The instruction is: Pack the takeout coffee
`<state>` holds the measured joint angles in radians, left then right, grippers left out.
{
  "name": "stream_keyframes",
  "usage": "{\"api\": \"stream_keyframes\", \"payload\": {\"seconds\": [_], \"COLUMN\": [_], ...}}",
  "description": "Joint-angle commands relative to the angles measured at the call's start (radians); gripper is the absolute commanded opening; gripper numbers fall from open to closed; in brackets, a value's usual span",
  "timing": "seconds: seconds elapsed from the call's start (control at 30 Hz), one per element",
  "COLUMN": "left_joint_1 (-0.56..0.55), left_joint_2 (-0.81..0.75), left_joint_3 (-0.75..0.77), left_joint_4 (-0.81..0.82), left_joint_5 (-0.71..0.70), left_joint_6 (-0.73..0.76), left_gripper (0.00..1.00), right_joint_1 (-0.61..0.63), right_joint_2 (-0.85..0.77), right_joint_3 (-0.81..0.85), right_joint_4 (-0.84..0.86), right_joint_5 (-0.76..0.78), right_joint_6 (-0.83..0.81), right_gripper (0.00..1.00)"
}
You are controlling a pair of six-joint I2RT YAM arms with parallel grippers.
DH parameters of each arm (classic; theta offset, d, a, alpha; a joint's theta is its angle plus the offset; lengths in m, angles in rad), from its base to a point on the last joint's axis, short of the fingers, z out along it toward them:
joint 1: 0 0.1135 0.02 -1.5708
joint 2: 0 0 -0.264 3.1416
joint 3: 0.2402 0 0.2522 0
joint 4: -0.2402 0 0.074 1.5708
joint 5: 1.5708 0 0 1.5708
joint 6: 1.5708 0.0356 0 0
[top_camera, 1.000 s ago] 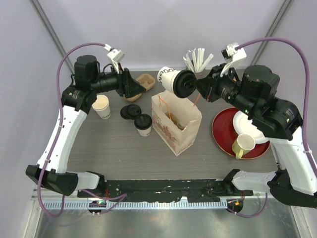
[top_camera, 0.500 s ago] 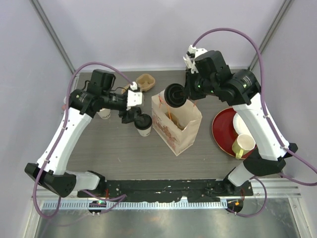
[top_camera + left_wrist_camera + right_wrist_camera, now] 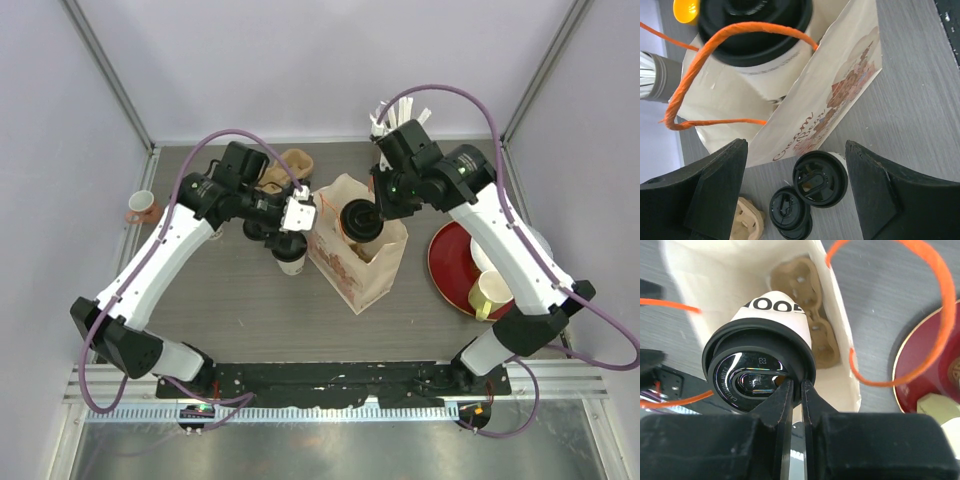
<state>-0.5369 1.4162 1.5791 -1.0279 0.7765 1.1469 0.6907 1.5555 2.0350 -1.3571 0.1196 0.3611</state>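
The right tool (image 3: 796, 390) is nearly closed, its thin fingers pinching the rim of the round black plastic lid on the cream-white paper takeout cup (image 3: 771, 335). The cup hangs tilted in the mouth of the printed white paper bag with orange cord handles (image 3: 345, 265). Gripping the lid's edge probably leaves the cup body free to slide down between the bag walls. A brown moulded-pulp cup carrier (image 3: 810, 320) lies at the bottom of the bag and looks meant to receive it. The left tool (image 3: 795, 150) is spread wide and holds nothing, hovering just beside the bag's left wall. From there it seems placed to steady the bag or hold it open. Below it a second lidded paper cup (image 3: 820, 177) stands next to a stack of spare black lids (image 3: 787, 212). The grey wood-grain bench (image 3: 240, 310) also carries a dark red round plate (image 3: 450, 265) and a yellow-green mug (image 3: 492, 292), inside a booth of pale, plain walls.
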Motion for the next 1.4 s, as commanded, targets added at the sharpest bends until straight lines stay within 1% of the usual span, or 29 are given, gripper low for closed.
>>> {"api": "stream_keyframes", "payload": {"seconds": [0.0, 0.17, 0.23, 0.27, 0.33, 0.37, 0.43, 0.47, 0.5, 0.57, 0.63, 0.67, 0.77, 0.87, 1.0, 1.07, 1.13, 1.17, 1.27, 1.37], "left_joint_1": [-0.012, -0.035, -0.052, -0.06, -0.072, -0.075, -0.08, -0.081, -0.083, -0.083, -0.084, -0.083, -0.084, -0.084, -0.083, -0.083, -0.083, -0.083, -0.081, -0.064], "left_joint_2": [0.01, 0.021, 0.026, 0.029, 0.032, 0.03, 0.026, 0.024, 0.023, 0.023, 0.02, 0.017, 0.009, -0.003, -0.017, -0.023, -0.031, -0.034, -0.042, -0.059], "left_joint_3": [-0.007, -0.008, -0.007, -0.007, -0.017, -0.024, -0.044, -0.05, -0.053, -0.048, -0.037, -0.036, -0.03, -0.024, -0.002, 0.007, 0.012, 0.018, 0.032, 0.038], "left_joint_4": [0.074, 0.066, 0.042, 0.026, -0.017, -0.032, -0.052, -0.054, -0.064, -0.073, -0.084, -0.084, -0.096, -0.11, -0.123, -0.117, -0.1, -0.09, -0.07, -0.069], "left_joint_5": [-0.012, -0.019, -0.026, -0.032, -0.034, -0.037, -0.051, -0.054, -0.056, -0.054, -0.054, -0.054, -0.059, -0.06, -0.057, -0.054, -0.049, -0.048, -0.04, -0.01], "left_joint_6": [0.036, 0.051, 0.1, 0.114, 0.141, 0.175, 0.197, 0.211, 0.215, 0.215, 0.211, 0.208, 0.2, 0.183, 0.148, 0.105, 0.061, 0.009, -0.074, -0.127], "left_gripper": [0.83, 0.82, 0.82, 0.82, 0.81, 0.8, 0.77, 0.72, 0.69, 0.67, 0.67, 0.67, 0.68, 0.7, 0.72, 0.73, 0.74, 0.74, 0.75, 0.75], "right_joint_1": [-0.034, -0.037, -0.039, -0.037, -0.034, -0.03, -0.026, -0.02, -0.016, -0.011, -0.011, -0.011, -0.01, -0.01, -0.01, -0.011, -0.01, -0.01, -0.01, -0.011], "right_joint_2": [-0.005, 0.015, 0.023, 0.023, 0.028, 0.029, 0.031, 0.031, 0.031, 0.02, 0.006, 0.0, 0.005, 0.009, 0.009, 0.003, 0.003, 0.006, 0.02, 0.018], "right_joint_3": [-0.102, -0.188, -0.212, -0.231, -0.251, -0.268, -0.285, -0.303, -0.315, -0.36, -0.404, -0.445, -0.498, -0.527, -0.524, -0.524, -0.529, -0.532, -0.533, -0.536], "right_joint_4": [-0.149, -0.149, -0.149, -0.149, -0.151, -0.151, -0.149, -0.145, -0.14, -0.105, -0.035, -0.014, 0.026, 0.059, 0.078, 0.085, 0.098, 0.101, 0.101, 0.102], "right_joint_5": [-0.049, -0.101, -0.107, -0.145, -0.147, -0.149, -0.136, -0.136, -0.136, -0.135, -0.14, -0.14, -0.136, -0.13, -0.124, -0.08, -0.072, -0.072, -0.064, -0.064], "right_joint_6": [-0.031, -0.065, -0.085, -0.09, -0.106, -0.109, -0.116, -0.117, -0.114, -0.108, -0.1, -0.094, -0.091, -0.091, -0.08, -0.076, -0.076, -0.077, -0.077, -0.074], "right_gripper": [0.01, 0.01, 0.01, 0.01, 0.01, 0.01, 0.01, 0.01, 0.01, 0.01, 0.01, 0.01, 0.01, 0.01, 0.01, 0.01, 0.01, 0.01, 0.01, 0.02]}}
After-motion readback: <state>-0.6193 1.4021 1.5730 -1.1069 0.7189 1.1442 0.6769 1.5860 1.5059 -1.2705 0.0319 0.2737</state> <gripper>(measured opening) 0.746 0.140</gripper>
